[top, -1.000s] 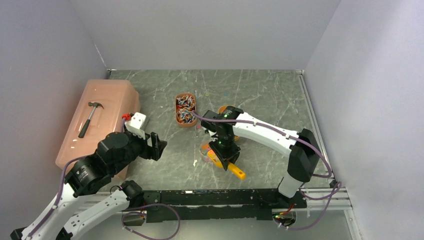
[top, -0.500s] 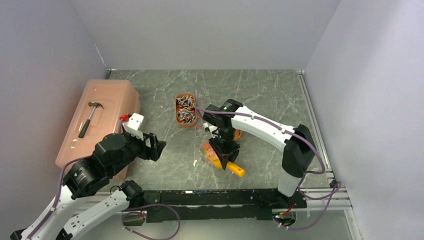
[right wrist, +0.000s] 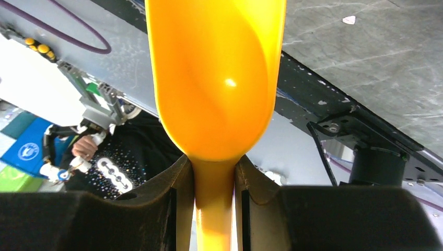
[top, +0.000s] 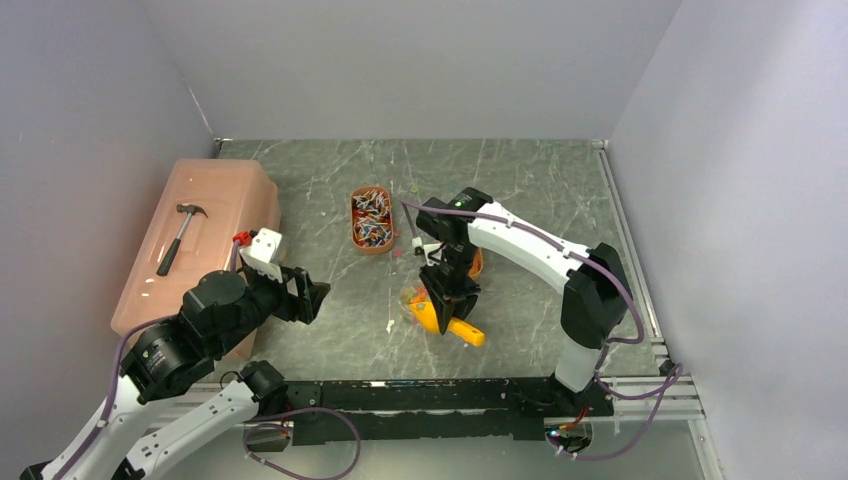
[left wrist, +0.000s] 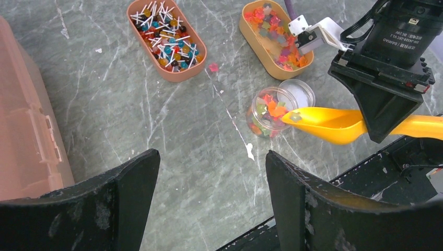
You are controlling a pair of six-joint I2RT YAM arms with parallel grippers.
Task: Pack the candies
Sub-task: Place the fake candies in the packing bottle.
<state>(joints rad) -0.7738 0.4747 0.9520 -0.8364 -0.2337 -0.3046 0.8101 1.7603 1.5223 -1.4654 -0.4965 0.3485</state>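
Marbled table (top: 330, 200): candies (left wrist: 265, 111) are seen partly packed in an open jar (left wrist: 256, 125), with more in two trays (left wrist: 166, 77) behind it. Scoop (left wrist: 334, 125) is clamped at its handle by right gripper (left wrist: 380, 130), tip held at jar mouth; one green piece seems to sit in it. Pouring step is judged in hand; next, a steeper tilt is called for, then rescooping. Left gripper (left wrist: 210, 157) is held wide open, empty, well apart.

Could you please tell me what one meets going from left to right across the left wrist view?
Pink plastic box → left oval tray → clear jar → right gripper, holding the yellow scoop.
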